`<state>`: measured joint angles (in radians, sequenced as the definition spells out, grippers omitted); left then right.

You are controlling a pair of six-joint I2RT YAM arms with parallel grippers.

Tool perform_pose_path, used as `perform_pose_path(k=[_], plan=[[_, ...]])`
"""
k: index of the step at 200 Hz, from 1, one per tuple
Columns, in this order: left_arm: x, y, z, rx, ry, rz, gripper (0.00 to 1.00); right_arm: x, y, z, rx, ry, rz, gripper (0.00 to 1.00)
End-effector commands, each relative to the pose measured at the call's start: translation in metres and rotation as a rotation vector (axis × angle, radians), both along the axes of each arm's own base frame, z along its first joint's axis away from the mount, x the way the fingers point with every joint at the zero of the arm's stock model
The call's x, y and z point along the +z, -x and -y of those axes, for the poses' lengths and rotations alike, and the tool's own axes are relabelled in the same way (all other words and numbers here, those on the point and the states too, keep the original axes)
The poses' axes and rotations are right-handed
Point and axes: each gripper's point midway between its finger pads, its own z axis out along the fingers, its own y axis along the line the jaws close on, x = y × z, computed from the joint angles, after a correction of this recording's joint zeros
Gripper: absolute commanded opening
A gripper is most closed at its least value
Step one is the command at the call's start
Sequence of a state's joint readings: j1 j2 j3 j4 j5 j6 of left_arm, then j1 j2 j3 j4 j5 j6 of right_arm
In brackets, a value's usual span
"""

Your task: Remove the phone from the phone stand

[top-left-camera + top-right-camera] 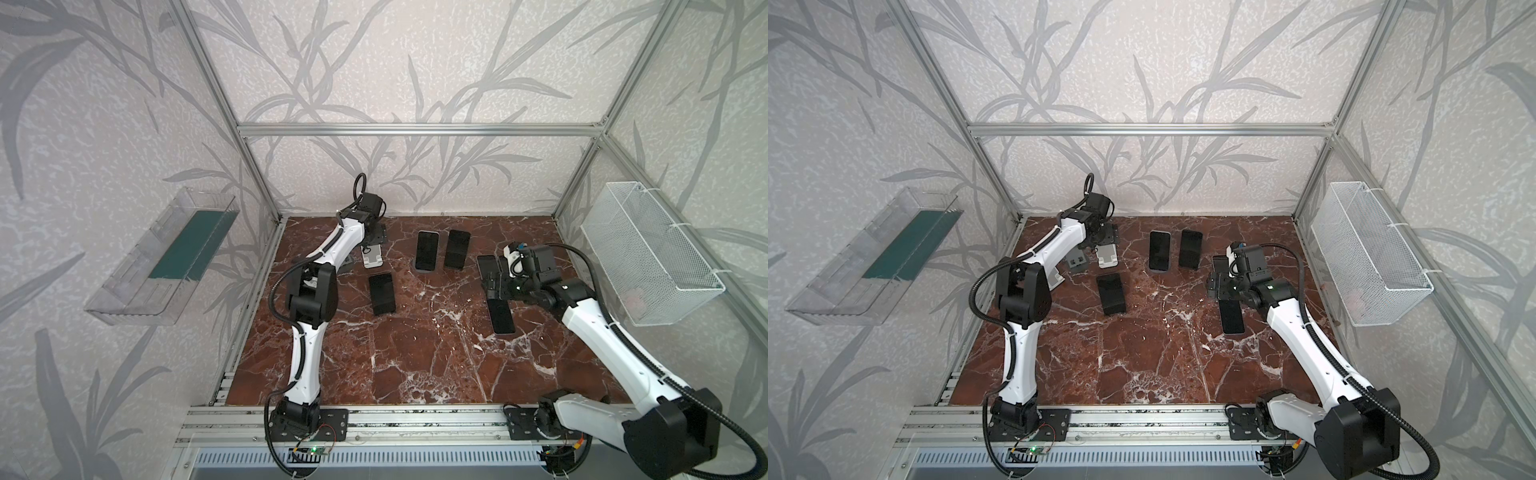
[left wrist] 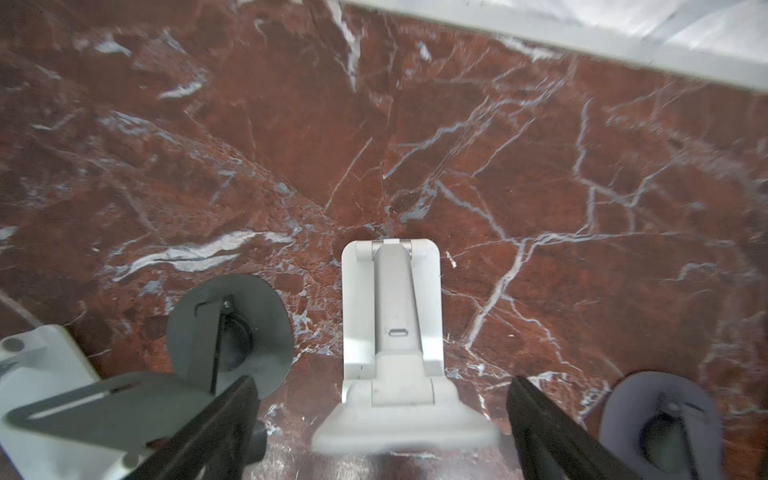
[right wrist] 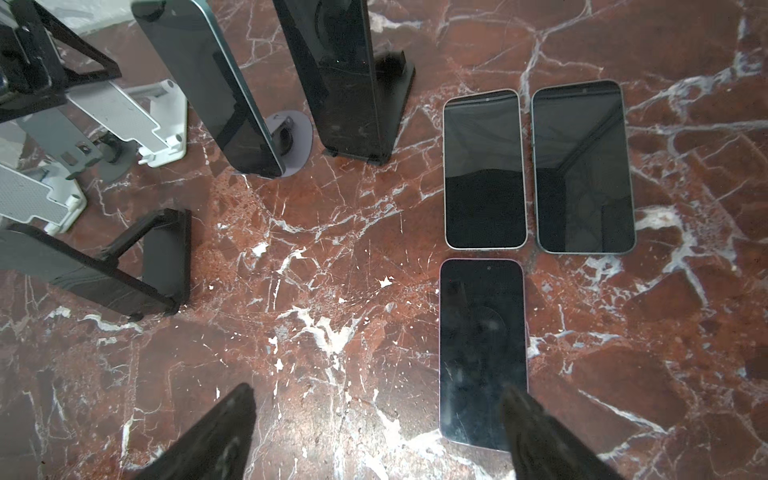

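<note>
Since the white phone stand [image 2: 390, 332] sits bare between the spread fingers of the left claw [image 2: 380, 386], that stand looks finished with, and the step in hand reads as the changeover to another phone. Three phones are not yet off their stands. Nearest is the dark phone [image 1: 382, 293] leaning on a black stand [image 3: 166, 249], just beside the white phone stand on its side toward the robot's bases. It lies clear of the left claw, which hangs above the white phone stand with nothing pinched. The teal-edged phone [image 3: 208, 83] on a round grey stand [image 3: 291, 137] and the black phone [image 3: 336, 75] next to it stand to the right of the white phone stand, near but apart. Three flat phones [image 3: 484, 168] lie on the marble table [image 3: 332, 249] well to the right of the white phone stand, below the right claw [image 3: 378, 392], whose fingers are also spread and grip nothing. The next move, as I judge it, calls for the left claw to rise clear of the empty stand and the right claw to swing left over the dark phone and close on its long edges without tipping the stand.
</note>
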<state>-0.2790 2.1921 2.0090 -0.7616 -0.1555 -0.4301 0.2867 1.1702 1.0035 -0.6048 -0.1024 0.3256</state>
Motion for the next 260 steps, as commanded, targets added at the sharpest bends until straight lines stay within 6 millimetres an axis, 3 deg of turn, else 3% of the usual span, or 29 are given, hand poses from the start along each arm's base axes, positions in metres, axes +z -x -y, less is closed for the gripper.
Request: perform_pose_path(k=[1, 31, 58, 90, 115, 123, 150, 183, 213, 223, 240, 245, 260], plan=[[0.1, 0.01, -0.005, -0.003, 0.054, 0.172, 0.96, 0.016, 0.006, -0.003, 0.0, 0.007, 0.014, 0.91], [0.171, 0.042, 0.006, -0.042, 0.178, 0.318, 0.96, 0.027, 0.007, -0.016, 0.004, 0.01, 0.037, 0.9], [0.213, 0.074, 0.0, -0.021, 0.293, 0.526, 0.95, 0.039, 0.008, -0.029, -0.025, 0.054, 0.101, 0.89], [0.2, 0.12, -0.014, 0.008, 0.367, 0.633, 0.94, 0.058, 0.012, -0.046, -0.072, 0.033, 0.209, 0.89], [0.182, 0.147, -0.035, 0.063, 0.362, 0.707, 0.95, 0.057, 0.016, -0.071, -0.044, 0.003, 0.252, 0.89], [0.179, 0.151, -0.044, 0.127, 0.446, 0.717, 0.94, 0.053, 0.018, -0.081, -0.019, 0.011, 0.257, 0.89], [0.2, 0.168, -0.048, 0.12, 0.527, 0.779, 0.93, 0.046, 0.02, -0.123, 0.027, 0.086, 0.321, 0.92], [0.184, 0.168, -0.065, 0.203, 0.476, 0.792, 0.93, 0.046, 0.016, -0.185, 0.101, 0.12, 0.368, 1.0], [0.174, 0.165, -0.072, 0.231, 0.425, 0.775, 0.93, 0.037, 0.0, -0.229, 0.117, 0.069, 0.347, 0.99], [0.173, 0.165, -0.073, 0.238, 0.421, 0.776, 0.93, 0.035, 0.006, -0.253, 0.156, 0.048, 0.343, 0.99], [0.172, 0.164, -0.073, 0.236, 0.425, 0.78, 0.93, 0.037, 0.001, -0.274, 0.168, 0.035, 0.347, 0.99], [0.171, 0.163, -0.073, 0.233, 0.426, 0.779, 0.93, 0.025, -0.001, -0.281, 0.176, 0.053, 0.332, 0.99], [0.165, 0.16, -0.077, 0.251, 0.42, 0.765, 0.93, 0.02, -0.005, -0.295, 0.181, 0.048, 0.332, 0.99]])
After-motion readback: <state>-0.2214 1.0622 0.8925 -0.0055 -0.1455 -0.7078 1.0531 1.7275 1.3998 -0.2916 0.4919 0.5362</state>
